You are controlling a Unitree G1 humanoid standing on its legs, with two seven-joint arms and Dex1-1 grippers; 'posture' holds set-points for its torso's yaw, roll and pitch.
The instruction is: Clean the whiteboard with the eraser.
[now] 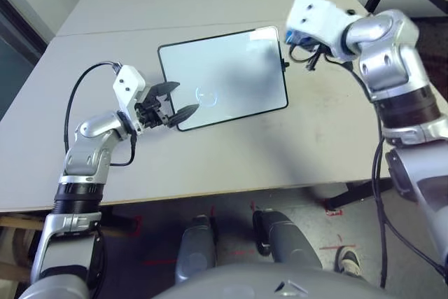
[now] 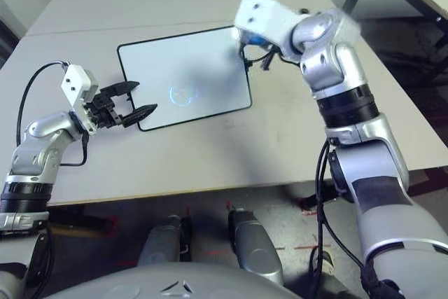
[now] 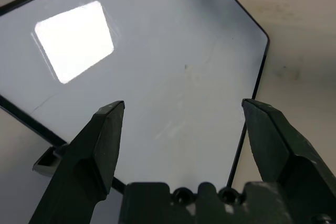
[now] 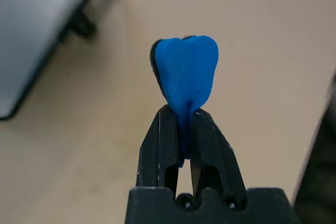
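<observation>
Meanwhile, the whiteboard (image 1: 224,78) lay flat on the table (image 1: 245,155), with the robot's left gripper (image 1: 173,102) over its near-left corner, fingers spread apart. Past the board's right side, the right gripper (image 4: 185,113) pinched the blue eraser (image 4: 188,69) tightly between its fingertips, bunching it above the tabletop.

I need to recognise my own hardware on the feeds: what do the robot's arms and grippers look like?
Both arms are silver with rounded segments, black bands, and black cables running alongside. White housings with small dark round marks sit at the wrists. The left gripper and the right gripper each have two black, tapering fingers, lightly scuffed along the edges.
</observation>
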